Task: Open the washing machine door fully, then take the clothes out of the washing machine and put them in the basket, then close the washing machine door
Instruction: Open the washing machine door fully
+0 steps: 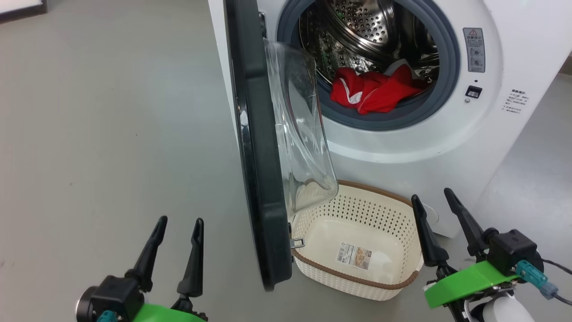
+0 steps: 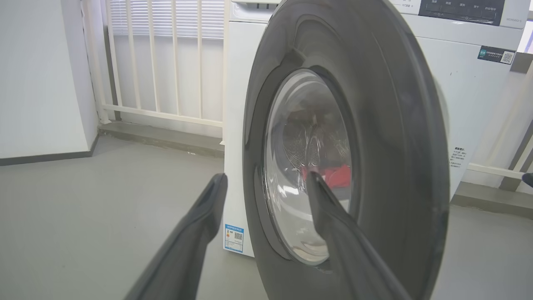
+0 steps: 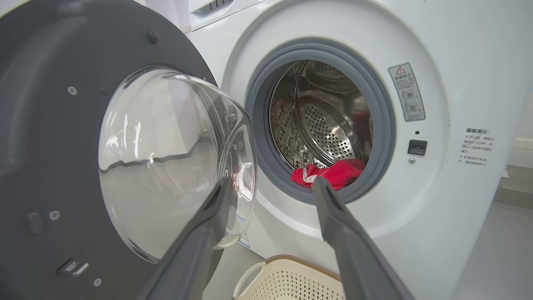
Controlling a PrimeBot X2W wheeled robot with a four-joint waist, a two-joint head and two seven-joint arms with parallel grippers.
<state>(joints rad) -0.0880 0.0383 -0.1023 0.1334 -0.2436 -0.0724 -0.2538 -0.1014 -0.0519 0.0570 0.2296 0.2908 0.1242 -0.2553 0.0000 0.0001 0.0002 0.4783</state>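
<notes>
Currently washing machine door [image 1: 257, 147] juts edge-on beside the basket [image 1: 357, 278], clothes [image 1: 373, 91] low in the drum [image 1: 371, 27], left gripper [image 1: 181, 220] and right gripper [image 1: 431, 193] both splayed and empty: best swing the door wider by its black rim, not glass.

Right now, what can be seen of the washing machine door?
The washing machine door is round, with a wide glossy dark rim and a bulging clear glass bowl on its inner side. The inner face looks matt grey plastic with screws and a small metal latch at its free edge. It stands open, roughly square to the washing machine front, hinged left of the opening, its lower edge before the basket. The open left gripper and right gripper hang clear of it.
</notes>
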